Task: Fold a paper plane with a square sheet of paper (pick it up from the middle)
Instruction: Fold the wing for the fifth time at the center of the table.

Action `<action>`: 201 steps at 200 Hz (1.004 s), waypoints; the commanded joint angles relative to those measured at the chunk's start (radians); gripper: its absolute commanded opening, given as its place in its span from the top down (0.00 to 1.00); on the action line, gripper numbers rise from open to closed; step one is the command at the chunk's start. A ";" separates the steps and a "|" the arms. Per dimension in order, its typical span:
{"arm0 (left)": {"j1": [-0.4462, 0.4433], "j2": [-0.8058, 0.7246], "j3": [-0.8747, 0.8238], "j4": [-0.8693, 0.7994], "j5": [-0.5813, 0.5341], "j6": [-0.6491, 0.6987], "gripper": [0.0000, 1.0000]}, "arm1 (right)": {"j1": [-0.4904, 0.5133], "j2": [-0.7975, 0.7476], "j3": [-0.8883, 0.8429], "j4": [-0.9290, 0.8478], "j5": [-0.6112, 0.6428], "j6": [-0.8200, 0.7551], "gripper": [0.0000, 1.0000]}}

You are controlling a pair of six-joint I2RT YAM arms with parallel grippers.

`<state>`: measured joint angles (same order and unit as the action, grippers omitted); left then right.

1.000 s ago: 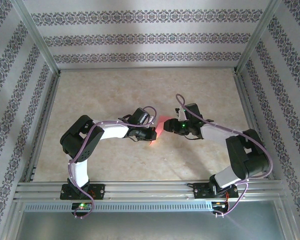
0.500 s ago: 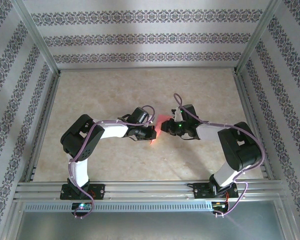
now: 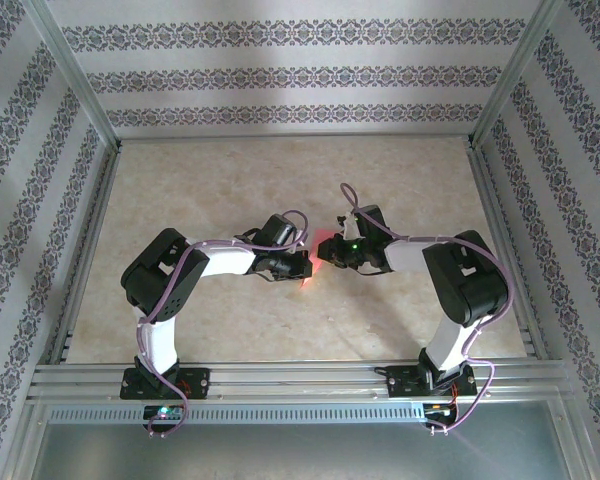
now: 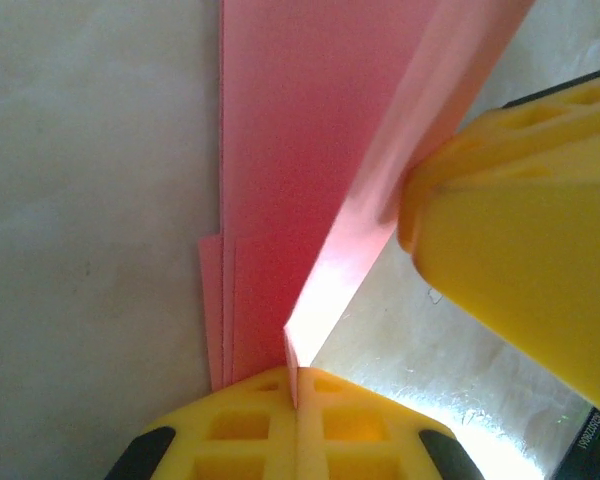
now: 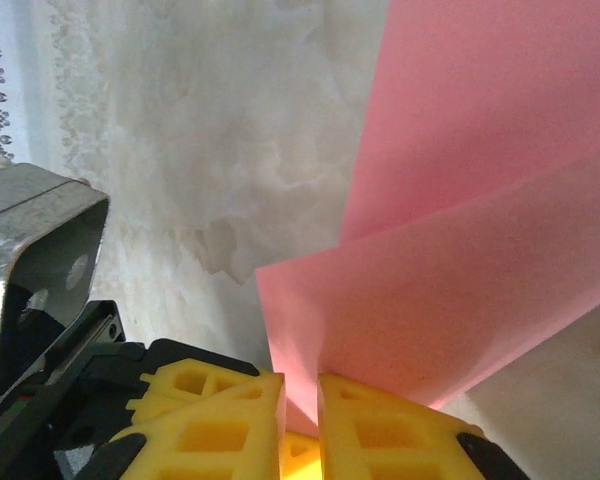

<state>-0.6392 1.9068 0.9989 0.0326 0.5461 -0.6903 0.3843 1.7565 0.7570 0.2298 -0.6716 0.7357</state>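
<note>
Marbled tabletop (image 3: pixel 230 190) carries the folded pink paper (image 4: pixel 280 120), mid-table between my arms. My left pincer (image 4: pixel 297 378) is clenched on its crease end; my right pincer (image 5: pixel 301 388) touches a raised flap. Pulling unevenly, I judge, could tear it or skew the fold.

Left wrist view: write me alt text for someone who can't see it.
The left gripper, its yellow fingers shut, pinches the folded pink paper at the bottom of the frame. One flap slants up toward the upper right, where the right gripper's yellow fingertip touches it. The rest lies flat on the pale table.
</note>
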 commanded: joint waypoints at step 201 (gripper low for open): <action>0.023 0.066 0.021 -0.133 0.003 -0.056 1.00 | -0.015 0.022 0.050 -0.032 -0.010 -0.002 0.84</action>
<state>-0.6296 1.9244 1.0195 0.0139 0.5774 -0.7212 0.3817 1.8328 0.7986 0.2249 -0.6716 0.7353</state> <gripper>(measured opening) 0.046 0.165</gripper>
